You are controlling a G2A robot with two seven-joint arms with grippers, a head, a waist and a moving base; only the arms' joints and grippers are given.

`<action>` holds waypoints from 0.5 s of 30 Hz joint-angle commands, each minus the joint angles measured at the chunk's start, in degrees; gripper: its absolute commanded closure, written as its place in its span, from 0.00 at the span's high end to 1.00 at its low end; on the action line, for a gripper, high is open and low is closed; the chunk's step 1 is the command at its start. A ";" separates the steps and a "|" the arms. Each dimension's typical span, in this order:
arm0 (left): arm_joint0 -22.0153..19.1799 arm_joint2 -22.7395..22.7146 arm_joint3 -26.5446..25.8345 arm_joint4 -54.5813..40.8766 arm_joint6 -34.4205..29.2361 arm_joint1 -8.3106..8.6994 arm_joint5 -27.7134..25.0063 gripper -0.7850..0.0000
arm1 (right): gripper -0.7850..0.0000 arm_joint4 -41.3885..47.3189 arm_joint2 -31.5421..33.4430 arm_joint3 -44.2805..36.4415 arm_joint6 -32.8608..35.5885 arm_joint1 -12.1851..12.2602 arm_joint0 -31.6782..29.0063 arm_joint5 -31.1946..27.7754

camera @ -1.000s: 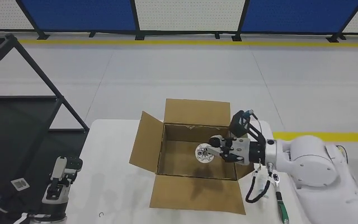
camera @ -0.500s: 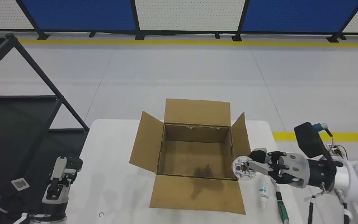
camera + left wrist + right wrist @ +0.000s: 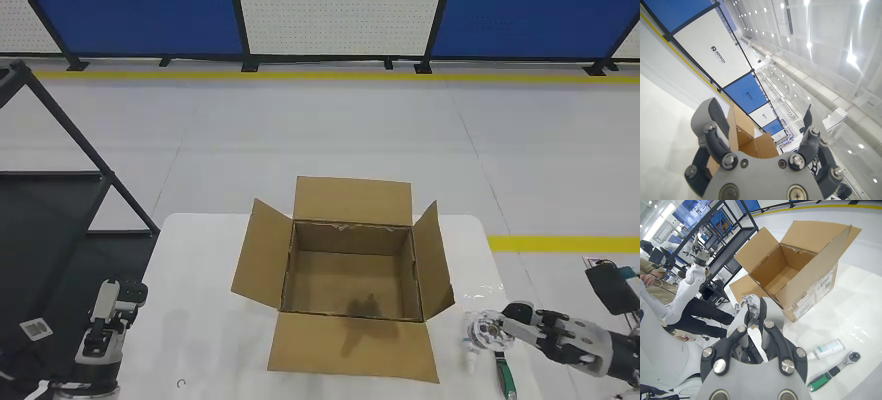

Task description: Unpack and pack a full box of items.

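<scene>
A brown cardboard box (image 3: 352,345) stands in the middle of the white bench (image 3: 200,330), all four flaps folded outward. A white printed label (image 3: 821,285) with barcodes is stuck on one corrugated outer wall; its text is too small to make out.

The right claw (image 3: 754,306) is out over the bench's front right corner, beside the box, pinched on a round, notched metal disc (image 3: 748,300). Near the right edge lie a small white plastic bottle (image 3: 827,348) and a ratchet wrench (image 3: 834,370) with a green-and-black handle, just beside each other.

The left claw (image 3: 761,109) points upward, spread wide, holding nothing.
</scene>
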 commanded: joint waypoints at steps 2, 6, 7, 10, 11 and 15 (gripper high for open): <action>0.00 0.00 0.00 0.00 0.00 0.00 0.00 1.00 | 0.00 1.12 -0.69 2.59 -2.29 1.20 -3.27 -2.29; 0.00 0.00 0.00 0.00 0.00 0.00 0.00 1.00 | 0.00 1.51 -3.04 5.59 -5.16 3.24 -6.84 -5.17; 0.00 0.00 0.00 0.00 0.00 0.00 0.00 1.00 | 0.00 0.90 -4.06 6.58 -6.18 3.80 -7.56 -6.19; 0.00 0.00 0.00 0.00 0.00 0.00 0.00 1.00 | 0.00 -0.89 -7.66 9.57 -9.49 5.57 -8.74 -9.50; 0.00 0.00 0.00 0.00 0.00 0.00 0.00 1.00 | 0.00 -0.91 -9.03 10.66 -10.73 6.17 -9.01 -10.75; 0.00 0.00 0.00 0.00 0.00 0.00 0.00 1.00 | 0.00 -2.50 -14.41 16.08 -15.48 8.80 -9.08 -15.50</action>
